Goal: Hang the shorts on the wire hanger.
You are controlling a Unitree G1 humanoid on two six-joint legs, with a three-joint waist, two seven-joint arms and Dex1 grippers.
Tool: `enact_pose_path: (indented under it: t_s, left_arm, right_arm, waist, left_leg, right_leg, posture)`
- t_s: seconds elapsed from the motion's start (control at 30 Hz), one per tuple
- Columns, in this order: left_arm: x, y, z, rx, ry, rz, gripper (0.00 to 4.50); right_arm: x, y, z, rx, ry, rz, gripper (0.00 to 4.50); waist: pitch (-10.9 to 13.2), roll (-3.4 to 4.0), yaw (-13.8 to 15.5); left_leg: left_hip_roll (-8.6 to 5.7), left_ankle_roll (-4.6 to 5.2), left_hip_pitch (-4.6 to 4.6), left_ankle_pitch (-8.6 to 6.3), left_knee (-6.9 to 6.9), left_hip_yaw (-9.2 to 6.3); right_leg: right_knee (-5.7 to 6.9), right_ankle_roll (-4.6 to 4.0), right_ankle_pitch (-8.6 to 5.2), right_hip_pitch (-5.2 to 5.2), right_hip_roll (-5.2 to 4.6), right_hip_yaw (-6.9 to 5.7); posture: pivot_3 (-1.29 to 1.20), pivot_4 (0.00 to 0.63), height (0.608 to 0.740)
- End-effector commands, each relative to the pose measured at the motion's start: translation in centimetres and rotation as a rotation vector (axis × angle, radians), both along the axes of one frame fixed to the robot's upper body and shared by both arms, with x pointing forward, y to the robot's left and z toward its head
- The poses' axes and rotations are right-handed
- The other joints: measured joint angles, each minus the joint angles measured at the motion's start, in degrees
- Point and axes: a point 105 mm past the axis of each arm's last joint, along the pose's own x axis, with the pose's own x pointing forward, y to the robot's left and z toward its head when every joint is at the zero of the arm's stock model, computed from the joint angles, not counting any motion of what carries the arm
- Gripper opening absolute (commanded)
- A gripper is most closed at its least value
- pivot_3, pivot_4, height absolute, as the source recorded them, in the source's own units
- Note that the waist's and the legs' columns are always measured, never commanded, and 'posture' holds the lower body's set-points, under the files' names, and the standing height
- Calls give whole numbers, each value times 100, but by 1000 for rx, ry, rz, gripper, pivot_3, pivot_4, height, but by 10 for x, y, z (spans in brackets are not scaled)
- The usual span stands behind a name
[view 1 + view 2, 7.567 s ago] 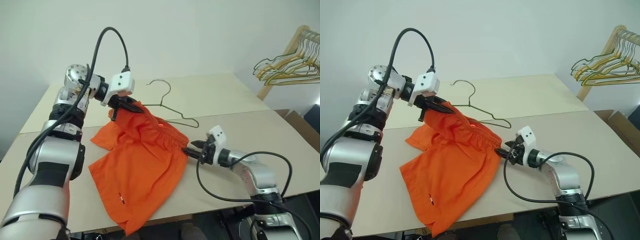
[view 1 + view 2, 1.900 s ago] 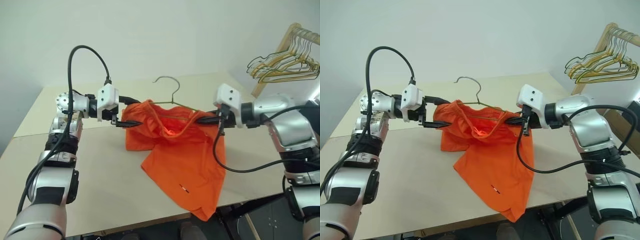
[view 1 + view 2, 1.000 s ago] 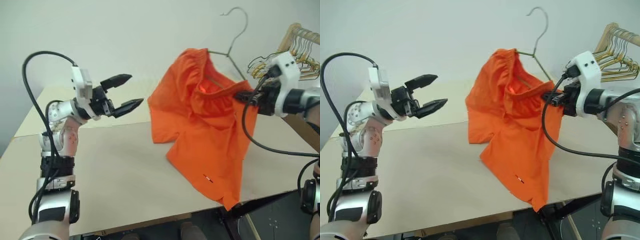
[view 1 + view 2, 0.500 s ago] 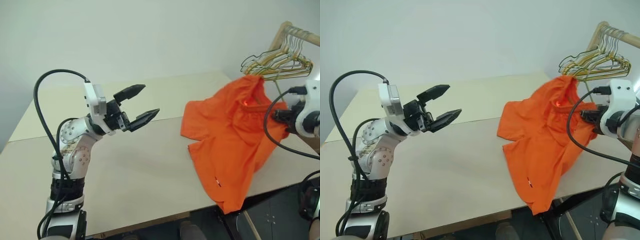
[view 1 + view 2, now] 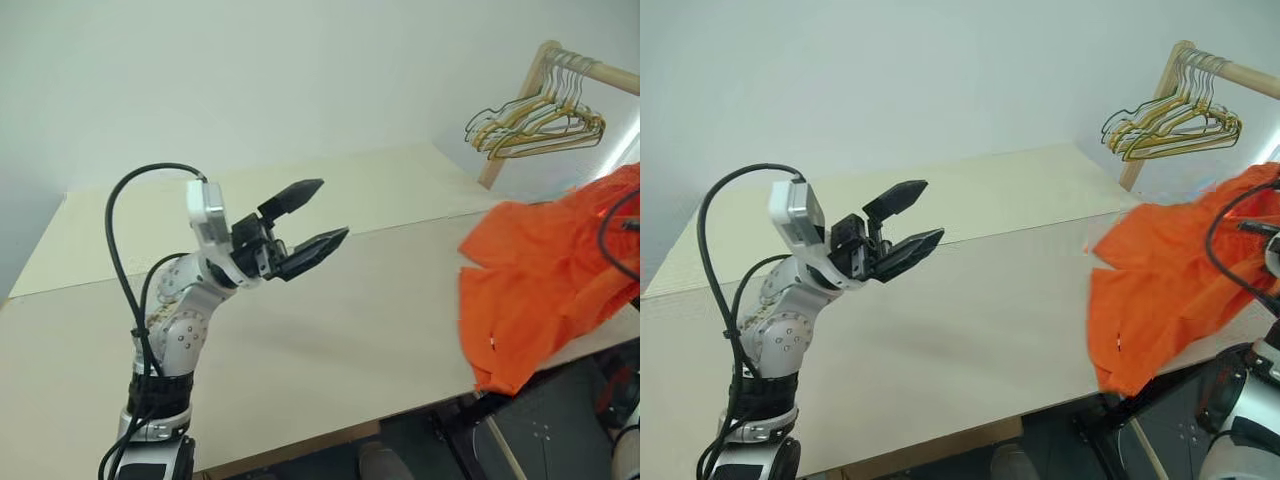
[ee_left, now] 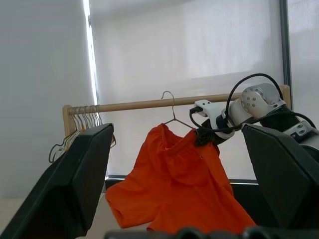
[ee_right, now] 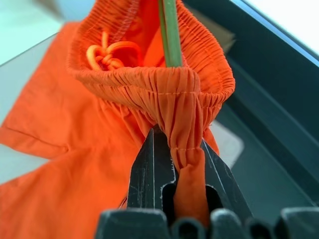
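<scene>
Left gripper (image 5: pixel 912 220): two black fingers spread wide apart, empty, raised above the pale beige tabletop (image 5: pixel 970 320) and pointing toward the robot's right. Bright orange fabric shorts (image 5: pixel 1170 280) hang at the table's right edge, the lower leg drooping past the front edge. Behind them, a bunch of gold and green wire hangers (image 5: pixel 1170 120) hangs from a light wooden rail (image 5: pixel 1225 72) against the plain wall.

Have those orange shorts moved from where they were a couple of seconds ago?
Yes. The shorts have left the table's middle, carried past its right edge toward the wooden rail.
</scene>
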Motion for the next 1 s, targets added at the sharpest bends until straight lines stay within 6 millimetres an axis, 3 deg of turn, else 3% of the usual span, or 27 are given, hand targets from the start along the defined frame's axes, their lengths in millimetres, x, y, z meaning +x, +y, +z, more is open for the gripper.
enact_pose_path:
  t_s: [0.03, 0.47, 0.67, 1.0]
  left_arm:
    - [-6, -2, 5, 8, -46, 0, 4476]
    - [-9, -1, 5, 34, -65, 0, 4476]
    - [-9, -2, 5, 26, -67, 2, 4476]
    - [-9, -5, 2, 30, -67, 3, 4476]
  right_arm:
    - [-2, -17, 28, -15, -156, -122, 0]
    - [14, -53, 19, 89, -235, -239, 0]
    - [8, -73, 7, 138, -263, -315, 0]
    - [12, -70, -11, 225, -233, -324, 0]
  waist:
    - [-12, 18, -58]
    - [-16, 31, -92]
    - [-15, 29, -77]
    - [-11, 24, -71]
  left_leg:
    - [0, 2, 6, -1, -1, 1]
    - [-2, 12, 15, -7, -4, 22]
    - [-2, 14, 17, -8, -7, 43]
    - [0, 24, 24, -13, -10, 109]
  right_leg:
    - [-5, 1, 1, 8, 1, 1]
    - [-19, 9, 5, 17, 6, 29]
    - [-29, 14, 8, 20, 9, 40]
    - [-62, 34, 20, 28, 18, 79]
  posture:
    - [-206, 0, 740]
    - [-195, 0, 740]
    - [-189, 0, 740]
    - [-187, 0, 740]
